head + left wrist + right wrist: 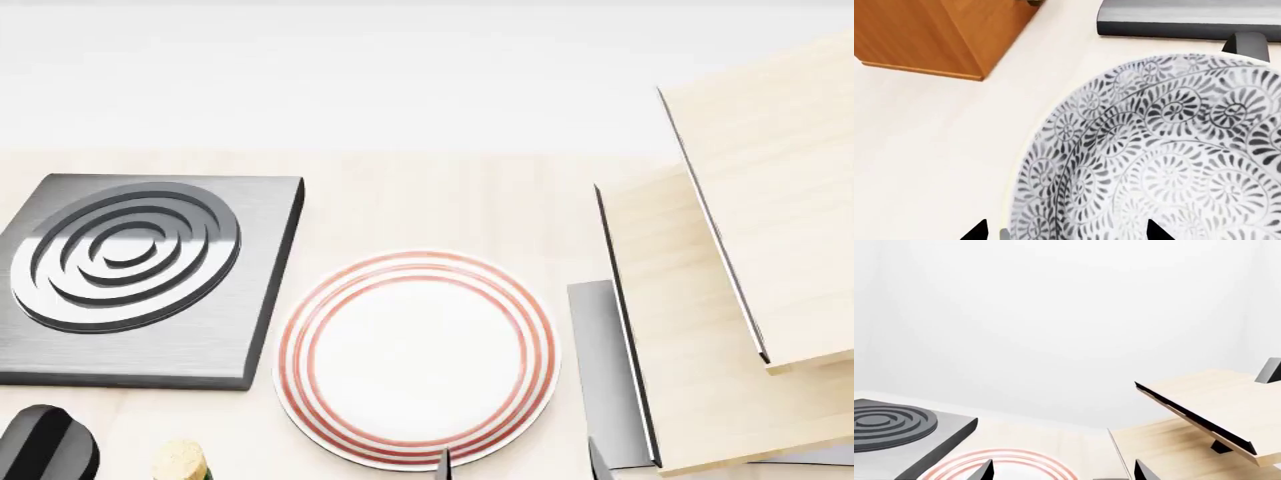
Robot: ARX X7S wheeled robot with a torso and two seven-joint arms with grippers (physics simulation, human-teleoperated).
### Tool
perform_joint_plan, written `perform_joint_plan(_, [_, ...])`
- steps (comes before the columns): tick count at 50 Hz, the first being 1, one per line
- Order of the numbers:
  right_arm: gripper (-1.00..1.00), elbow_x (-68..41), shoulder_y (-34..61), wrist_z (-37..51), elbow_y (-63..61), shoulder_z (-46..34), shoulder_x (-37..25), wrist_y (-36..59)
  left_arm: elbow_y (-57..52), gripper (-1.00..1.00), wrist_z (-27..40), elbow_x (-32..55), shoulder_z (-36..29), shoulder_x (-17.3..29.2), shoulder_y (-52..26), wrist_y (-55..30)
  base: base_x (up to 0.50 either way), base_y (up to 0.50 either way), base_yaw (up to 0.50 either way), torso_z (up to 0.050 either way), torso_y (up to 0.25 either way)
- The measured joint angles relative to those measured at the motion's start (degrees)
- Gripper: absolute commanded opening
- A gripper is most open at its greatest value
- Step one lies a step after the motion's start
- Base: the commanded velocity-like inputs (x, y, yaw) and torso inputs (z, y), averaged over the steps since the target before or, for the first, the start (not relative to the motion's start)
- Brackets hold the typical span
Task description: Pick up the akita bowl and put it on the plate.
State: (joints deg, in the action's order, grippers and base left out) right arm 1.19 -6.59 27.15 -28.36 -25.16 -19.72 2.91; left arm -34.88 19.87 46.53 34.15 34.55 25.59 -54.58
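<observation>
The akita bowl [1167, 155] sits directly under our left hand [1064, 234], whose two dark fingertips are spread with the near wall of the bowl between them, one tip outside the rim and one over the patterned inside; they are not yet pressed onto it, as far as we can tell. The bowl appears to rest on the pale tabletop [927, 150], so we judge the pick-up is only at the approach stage: closing on the rim, lifting and carrying are all left. Just beyond the bowl from this hand lies the edge of the dark burner [134, 280], and further off to one side stands a brown wooden box [934, 35]. The plate [416, 357] is bare and waiting, lying just ahead of our right hand [1057, 471], whose fingertips are spread and carry nothing. Beside that hand, tilted pale wooden boards [747, 280] lean near the plate. The bowl is out of the head view.
</observation>
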Motion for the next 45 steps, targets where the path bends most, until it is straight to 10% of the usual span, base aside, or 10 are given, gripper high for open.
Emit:
perform_joint_plan(28, [1.00,-0.1,0.3,0.4,0.2,-0.6,-0.2,0.2,3.1,1.00,-0.3,-3.2,-4.5,0.7,-1.0,1.0,0.00,0.00,0.00,0.000,0.000])
perform_joint_plan(29, [1.00,-0.1,0.3,0.4,0.2,-0.6,-0.2,0.2,3.2,-1.00,-0.3,-3.3,-4.8,0.8,-1.0,1.1,0.00,0.00,0.00,0.000,0.000])
perform_joint_plan(45, [1.00,-0.2,0.4,0.7,0.6,-0.8,-0.3,0.2,2.3,-1.00,1.6,-4.6,-7.6,2.1,-1.1,4.1,0.01,0.00,0.00,-0.002,0.000])
